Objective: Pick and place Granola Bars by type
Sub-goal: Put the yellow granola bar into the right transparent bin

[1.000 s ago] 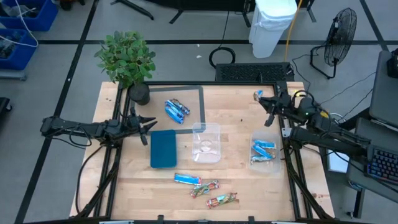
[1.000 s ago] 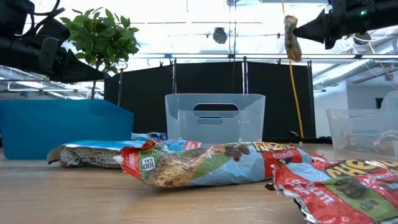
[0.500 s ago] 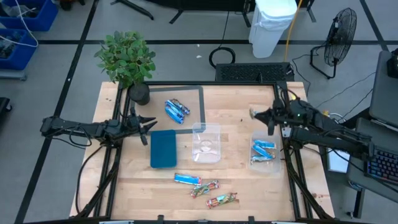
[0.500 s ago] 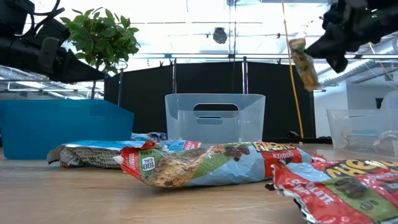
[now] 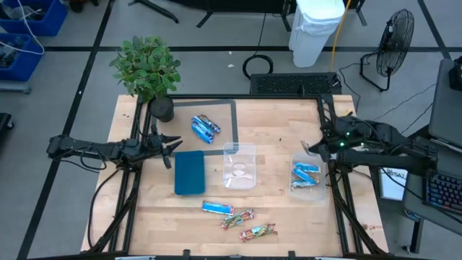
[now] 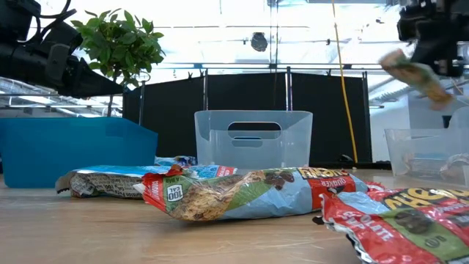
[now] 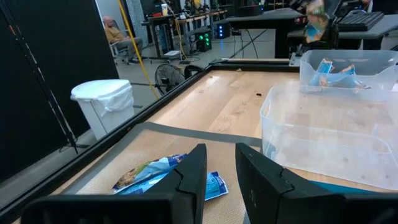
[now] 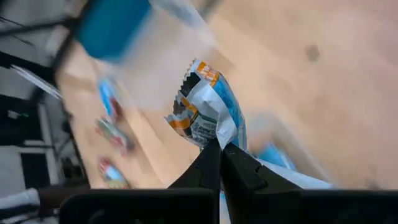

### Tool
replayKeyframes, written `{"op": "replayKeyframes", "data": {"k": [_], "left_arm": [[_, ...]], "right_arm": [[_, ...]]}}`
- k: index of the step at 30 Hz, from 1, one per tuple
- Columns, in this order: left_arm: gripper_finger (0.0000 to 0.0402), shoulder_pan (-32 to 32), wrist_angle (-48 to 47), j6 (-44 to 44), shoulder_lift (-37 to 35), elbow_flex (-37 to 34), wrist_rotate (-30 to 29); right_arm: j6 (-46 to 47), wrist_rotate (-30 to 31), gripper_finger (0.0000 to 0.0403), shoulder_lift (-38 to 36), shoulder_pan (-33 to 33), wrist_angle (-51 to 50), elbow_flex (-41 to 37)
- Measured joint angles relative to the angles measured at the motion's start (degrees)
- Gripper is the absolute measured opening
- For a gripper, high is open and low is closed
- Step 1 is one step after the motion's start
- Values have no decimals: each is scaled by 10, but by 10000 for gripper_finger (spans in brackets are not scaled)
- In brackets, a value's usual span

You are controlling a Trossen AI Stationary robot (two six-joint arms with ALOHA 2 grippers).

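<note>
My right gripper [image 8: 219, 163] is pinched shut on the middle of a light blue-and-white bar [image 8: 208, 115]. It hangs over the right side of the worktop [image 5: 274, 123], just at the far edge of the right tub [image 5: 306, 178]. That tub already has a few light blue bars [image 5: 304, 173] in it, so I judge this one goes there too.

My left gripper [image 7: 217, 180] waits raised at the left side by the teal tray [image 5: 190, 172], fingers a narrow gap apart, holding nothing.

Handling, as I judge it:
- the bar looks light, with thin, glossy, crinkly foil wrap and so probably slippery
- the middle is the grip point, though the body may crush or slide
- held by the middle it can tilt, so release low over the tub

Other bars:
- dark blue bars [image 5: 204, 128] lie on the far mat [image 5: 234, 119]
- one blue bar [image 5: 216, 209] and two red/green bars [image 5: 247, 224] lie loose at the near edge

The middle tub [image 5: 240, 165] is clear, thin-walled plastic with rounded corners, and I can't make out any bars in it.
</note>
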Motion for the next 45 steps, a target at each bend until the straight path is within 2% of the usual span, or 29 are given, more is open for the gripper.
{"op": "replayKeyframes", "data": {"k": [5, 13, 26, 45], "left_arm": [[93, 0, 0, 0, 0, 0, 0], [93, 0, 0, 0, 0, 0, 0], [93, 0, 0, 0, 0, 0, 0], [93, 0, 0, 0, 0, 0, 0]], "right_arm": [[58, -4, 0, 36, 11, -66, 2], [94, -62, 0, 101, 53, -38, -11], [139, -62, 0, 171, 128, 32, -12], [255, -77, 0, 227, 239, 61, -12]]}}
